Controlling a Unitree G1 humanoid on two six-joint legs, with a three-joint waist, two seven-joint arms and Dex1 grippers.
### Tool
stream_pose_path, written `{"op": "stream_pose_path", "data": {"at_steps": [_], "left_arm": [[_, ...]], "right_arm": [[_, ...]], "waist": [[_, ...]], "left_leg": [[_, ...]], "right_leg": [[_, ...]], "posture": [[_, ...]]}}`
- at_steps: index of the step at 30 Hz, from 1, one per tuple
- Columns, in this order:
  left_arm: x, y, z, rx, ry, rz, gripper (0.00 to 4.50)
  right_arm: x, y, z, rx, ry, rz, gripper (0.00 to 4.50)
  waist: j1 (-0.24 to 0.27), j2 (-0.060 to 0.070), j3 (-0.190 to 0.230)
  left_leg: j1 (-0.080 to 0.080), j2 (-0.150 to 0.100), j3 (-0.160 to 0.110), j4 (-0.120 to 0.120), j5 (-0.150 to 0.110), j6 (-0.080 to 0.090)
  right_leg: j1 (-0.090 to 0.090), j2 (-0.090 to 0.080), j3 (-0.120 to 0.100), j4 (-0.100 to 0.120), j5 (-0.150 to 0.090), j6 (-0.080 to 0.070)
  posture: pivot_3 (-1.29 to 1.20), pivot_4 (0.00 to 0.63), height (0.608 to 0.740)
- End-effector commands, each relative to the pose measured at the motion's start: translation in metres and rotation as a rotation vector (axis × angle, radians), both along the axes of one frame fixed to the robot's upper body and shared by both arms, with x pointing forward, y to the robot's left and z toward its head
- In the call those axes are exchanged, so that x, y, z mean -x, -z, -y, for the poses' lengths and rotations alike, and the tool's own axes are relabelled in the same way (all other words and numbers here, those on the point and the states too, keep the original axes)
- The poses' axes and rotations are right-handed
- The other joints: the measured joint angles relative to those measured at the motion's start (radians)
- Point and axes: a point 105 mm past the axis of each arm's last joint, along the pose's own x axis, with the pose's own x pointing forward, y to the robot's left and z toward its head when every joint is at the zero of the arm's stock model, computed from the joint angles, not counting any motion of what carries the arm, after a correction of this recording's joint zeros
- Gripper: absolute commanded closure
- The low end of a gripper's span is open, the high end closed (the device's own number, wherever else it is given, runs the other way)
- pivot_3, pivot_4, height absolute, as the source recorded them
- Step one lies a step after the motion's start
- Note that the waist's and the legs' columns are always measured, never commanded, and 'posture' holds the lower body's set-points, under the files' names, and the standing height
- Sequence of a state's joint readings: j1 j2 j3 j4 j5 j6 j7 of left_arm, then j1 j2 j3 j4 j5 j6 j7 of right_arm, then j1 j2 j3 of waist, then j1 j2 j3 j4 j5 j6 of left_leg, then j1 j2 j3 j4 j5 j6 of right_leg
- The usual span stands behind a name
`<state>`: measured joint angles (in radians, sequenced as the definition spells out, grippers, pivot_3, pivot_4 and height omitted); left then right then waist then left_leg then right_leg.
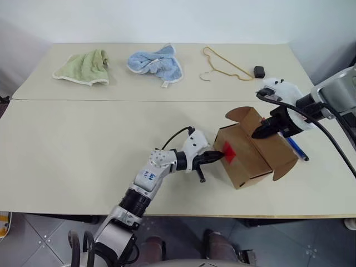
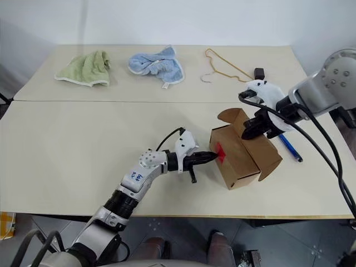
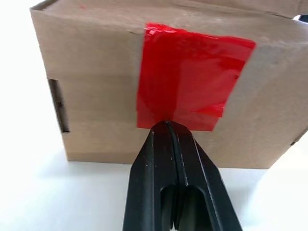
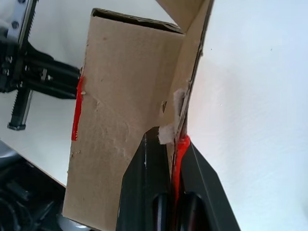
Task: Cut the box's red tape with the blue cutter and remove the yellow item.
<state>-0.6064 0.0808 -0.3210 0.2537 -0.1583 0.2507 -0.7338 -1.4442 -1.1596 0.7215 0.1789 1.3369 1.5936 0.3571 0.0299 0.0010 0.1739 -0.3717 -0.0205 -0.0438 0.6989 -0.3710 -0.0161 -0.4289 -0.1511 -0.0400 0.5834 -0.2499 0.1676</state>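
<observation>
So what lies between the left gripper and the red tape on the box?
Nothing: in the left wrist view the shut left gripper meets the lower edge of the red tape on the box.

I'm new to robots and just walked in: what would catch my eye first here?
The brown box with its bright red tape, near the table's front right. The shut left end effector presses against the tape, while the right end effector pinches a box flap. Behind the box lies the blue cutter.
</observation>
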Motion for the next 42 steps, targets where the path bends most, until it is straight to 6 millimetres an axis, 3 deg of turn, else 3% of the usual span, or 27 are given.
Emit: {"op": "stream_pose_path", "data": {"at_steps": [1, 7, 11, 18, 26, 35, 42], "left_arm": [[0.007, -0.021, -0.004, 0.021, 0.051, 0.051, 4.50], [0.037, -0.077, -0.014, 0.134, 0.268, 0.015, 4.50], [0.030, -0.093, -0.002, 0.145, 0.245, 0.038, 4.50], [0.021, -0.069, 0.026, 0.055, 0.193, 0.048, 4.50], [0.023, -0.023, 0.031, -0.069, 0.155, 0.006, 4.50], [0.022, 0.008, 0.009, -0.142, 0.092, -0.077, 4.50], [0.016, 0.013, -0.024, -0.151, 0.011, -0.085, 4.50]], "right_arm": [[0.013, 0.014, -0.011, -0.013, -0.050, -0.052, 4.48], [0.009, 0.018, -0.008, 0.005, -0.004, -0.001, 4.48], [0.007, 0.021, -0.011, 0.002, 0.001, 0.012, 4.48], [0.002, 0.021, -0.019, -0.016, 0.010, 0.039, 4.48], [-0.001, 0.017, -0.012, -0.031, 0.055, 0.066, 4.48], [-0.009, -0.004, 0.027, -0.027, 0.185, 0.126, 4.48], [-0.008, 0.005, 0.055, -0.032, 0.246, 0.068, 4.48]], "waist": [[-0.001, 0.000, 0.000], [-0.003, 0.000, 0.000], [-0.003, -0.001, 0.000], [-0.010, -0.003, -0.001], [-0.007, -0.003, -0.002], [-0.004, -0.004, -0.003], [0.000, -0.003, -0.003]], "left_leg": [[0.000, 0.000, 0.000, 0.000, 0.000, 0.000], [0.000, 0.001, 0.000, 0.000, 0.000, 0.000], [0.001, 0.001, 0.000, 0.001, 0.000, 0.000], [0.002, 0.002, 0.001, 0.000, 0.000, 0.000], [0.003, 0.002, 0.001, 0.001, 0.001, 0.000], [0.003, 0.002, 0.001, 0.001, 0.001, 0.000], [0.003, 0.002, 0.001, 0.001, 0.001, 0.001]], "right_leg": [[0.000, 0.000, 0.000, 0.000, 0.000, 0.000], [0.000, 0.000, 0.000, 0.000, 0.000, 0.000], [0.002, 0.000, 0.000, 0.000, 0.000, 0.000], [0.002, 0.002, 0.000, 0.001, 0.000, 0.000], [0.003, 0.001, 0.000, 0.002, 0.001, -0.001], [0.003, 0.001, 0.000, 0.001, 0.001, -0.001], [0.004, 0.001, 0.000, 0.001, 0.001, -0.001]], "posture": [[0.00, 0.150, 0.740], [0.00, 0.150, 0.740], [0.00, 0.150, 0.740], [0.00, 0.150, 0.740], [0.00, 0.150, 0.740], [0.00, 0.150, 0.740], [0.00, 0.150, 0.740]]}}
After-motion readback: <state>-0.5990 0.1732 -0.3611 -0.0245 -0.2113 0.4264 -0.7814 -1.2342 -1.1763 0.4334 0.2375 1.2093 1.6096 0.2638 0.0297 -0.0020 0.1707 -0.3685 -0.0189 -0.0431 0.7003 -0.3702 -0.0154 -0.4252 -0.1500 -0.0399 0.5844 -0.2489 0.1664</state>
